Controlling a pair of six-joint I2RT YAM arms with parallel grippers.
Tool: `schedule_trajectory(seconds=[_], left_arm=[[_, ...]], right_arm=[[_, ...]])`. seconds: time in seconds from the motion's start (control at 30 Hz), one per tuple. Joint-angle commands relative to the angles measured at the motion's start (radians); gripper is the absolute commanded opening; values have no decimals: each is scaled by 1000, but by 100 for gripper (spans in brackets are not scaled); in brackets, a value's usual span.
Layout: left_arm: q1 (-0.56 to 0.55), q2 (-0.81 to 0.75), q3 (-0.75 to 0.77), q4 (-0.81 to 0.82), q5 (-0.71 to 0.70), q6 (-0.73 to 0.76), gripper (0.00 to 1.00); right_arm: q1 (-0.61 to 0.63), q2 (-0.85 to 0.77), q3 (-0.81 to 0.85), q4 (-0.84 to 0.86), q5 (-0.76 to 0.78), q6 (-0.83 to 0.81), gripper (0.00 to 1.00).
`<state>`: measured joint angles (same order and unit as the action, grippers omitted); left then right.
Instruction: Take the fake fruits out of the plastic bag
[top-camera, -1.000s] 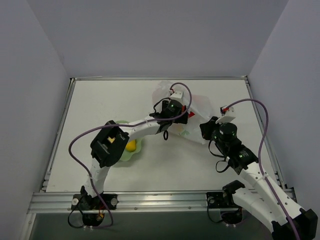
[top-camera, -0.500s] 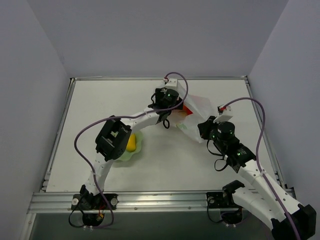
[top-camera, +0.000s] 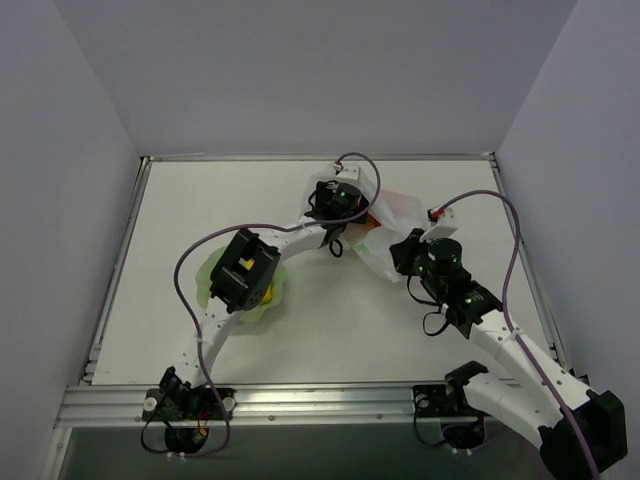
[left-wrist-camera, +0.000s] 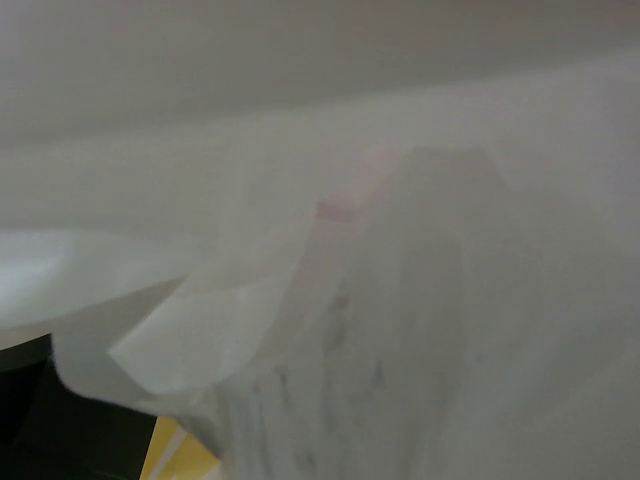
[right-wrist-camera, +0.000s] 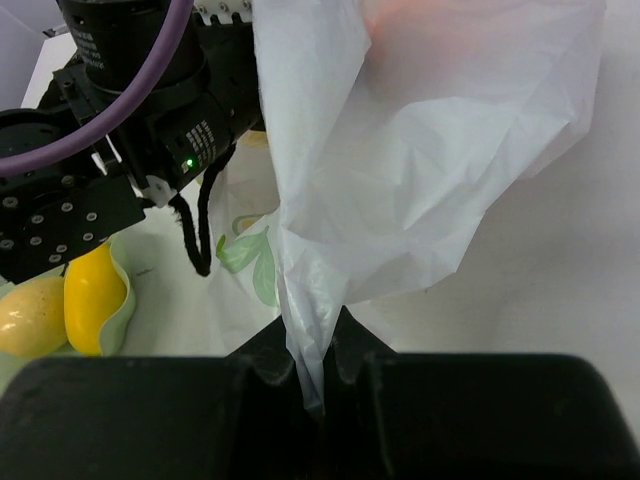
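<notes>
The plastic bag (top-camera: 398, 214) lies crumpled at the back centre-right of the table. My right gripper (top-camera: 405, 256) is shut on the bag's near edge and pinches a twist of film (right-wrist-camera: 315, 370). The bag (right-wrist-camera: 430, 150) rises from it. An orange-red fruit (top-camera: 372, 219) shows at the bag's mouth, and as a peach blur through the film (right-wrist-camera: 420, 20). My left gripper (top-camera: 340, 200) is at the bag's mouth, and film (left-wrist-camera: 400, 300) fills its wrist view and hides its fingers. Two yellow fruits (right-wrist-camera: 92, 295) lie in the bowl.
The pale green wavy-edged bowl (top-camera: 214, 274) sits left of centre, partly under my left arm's elbow, with a yellow fruit (top-camera: 262, 294) in it. My left wrist and its purple cable (right-wrist-camera: 130, 110) are close to the bag's left side. Raised rails edge the table.
My left arm has pushed farther back and to the right, up to the bag's mouth. The bag lies about where it was. My right gripper has moved slightly back and left, still holding the film.
</notes>
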<state>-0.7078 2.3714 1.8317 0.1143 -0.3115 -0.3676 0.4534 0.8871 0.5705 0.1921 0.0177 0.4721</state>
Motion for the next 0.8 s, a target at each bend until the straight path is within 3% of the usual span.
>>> schedule_trajectory(seconds=[0.0, 0.07, 0.13, 0.2, 0.23, 0.33, 0.53, 0.77], left_arm=[[24, 28, 115, 5, -2, 13, 97], [27, 52, 142, 2, 0, 10, 100], [33, 58, 144, 25, -1, 10, 82], [36, 52, 127, 48, -3, 19, 72], [39, 48, 120, 70, -3, 24, 61], [39, -23, 45, 138, 2, 39, 44], [21, -243, -230, 267, 87, 48, 32], [-45, -547, -511, 291, 172, 33, 30]], right_arm=[[5, 16, 23, 63, -5, -12, 0], [7, 23, 22, 69, -5, -13, 0], [7, 32, 19, 75, -7, -13, 0], [5, 38, 11, 81, -7, -13, 0], [5, 39, 8, 82, -7, -15, 0], [5, 44, 0, 81, 5, -23, 0], [-1, 91, 41, 130, 51, -6, 0], [-16, 231, 123, 207, 110, -9, 0]])
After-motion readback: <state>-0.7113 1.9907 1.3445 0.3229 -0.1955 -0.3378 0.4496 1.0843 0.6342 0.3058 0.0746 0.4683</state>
